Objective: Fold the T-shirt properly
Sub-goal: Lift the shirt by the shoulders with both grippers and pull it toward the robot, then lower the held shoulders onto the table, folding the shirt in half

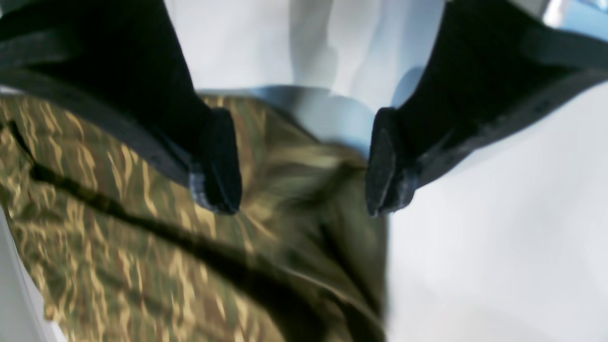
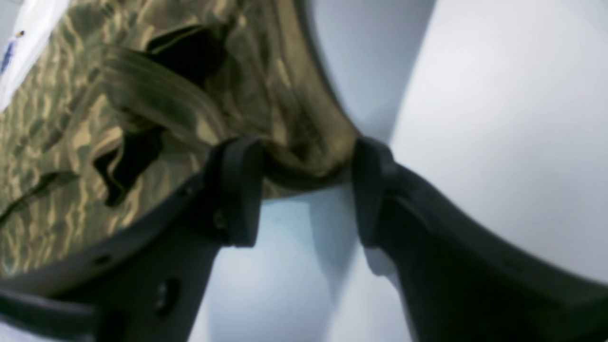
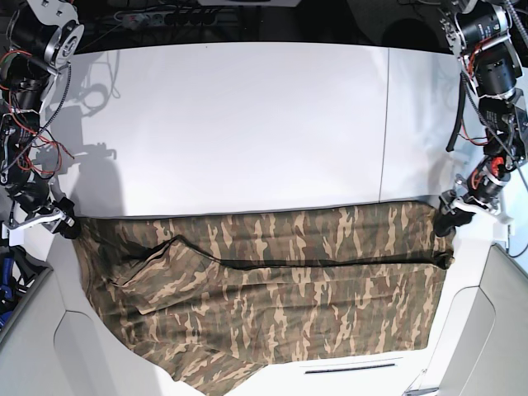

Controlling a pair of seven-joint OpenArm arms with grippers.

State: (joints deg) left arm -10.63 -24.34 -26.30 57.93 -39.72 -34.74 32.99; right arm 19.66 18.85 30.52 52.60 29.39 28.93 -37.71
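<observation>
Both end effectors gape: left (image 1: 304, 161) over the T-shirt (image 3: 272, 297), right (image 2: 306, 190) above its bunched edge; the T-shirt's long axis runs across the counter (image 3: 247, 124).

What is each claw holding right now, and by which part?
The left claw stands open over the T-shirt, holding nothing. The right claw stands open above a bunched edge of the shirt, holding nothing.

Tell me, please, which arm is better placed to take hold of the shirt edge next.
The right one. The right pincer already hangs open above a bunched edge of the T-shirt. The left pincer is also open, and it too hangs above the cloth without any fold between its jaws.
</observation>
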